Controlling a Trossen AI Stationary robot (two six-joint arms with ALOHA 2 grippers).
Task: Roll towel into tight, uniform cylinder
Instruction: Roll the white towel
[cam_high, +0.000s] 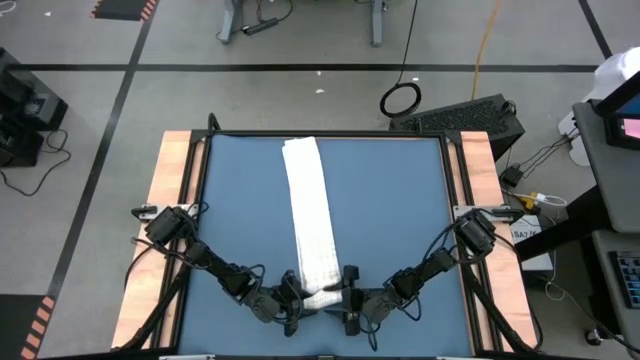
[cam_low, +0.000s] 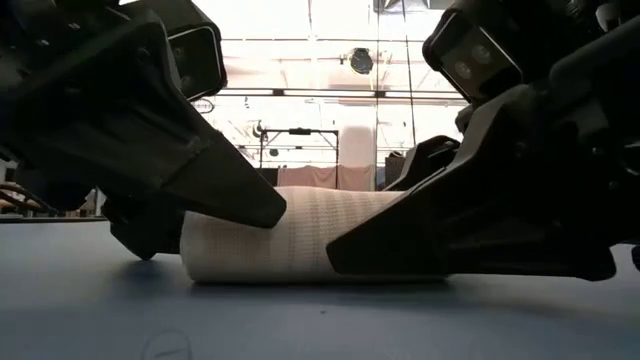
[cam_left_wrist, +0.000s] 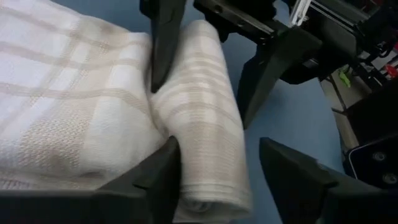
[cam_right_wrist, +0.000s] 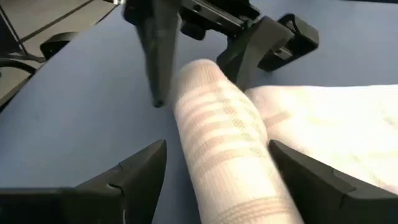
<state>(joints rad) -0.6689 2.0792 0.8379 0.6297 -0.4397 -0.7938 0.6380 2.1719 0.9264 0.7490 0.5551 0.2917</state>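
Towel (cam_high: 305, 212): soft white grid-lined strip, near end rolled.

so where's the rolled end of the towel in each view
High: roll at the towel's near end, between both end effectors.
Low: centre, on the table.
Left wrist: centre, between the fingers.
Right wrist: centre, between the fingers.
Shared landmark: blue table.
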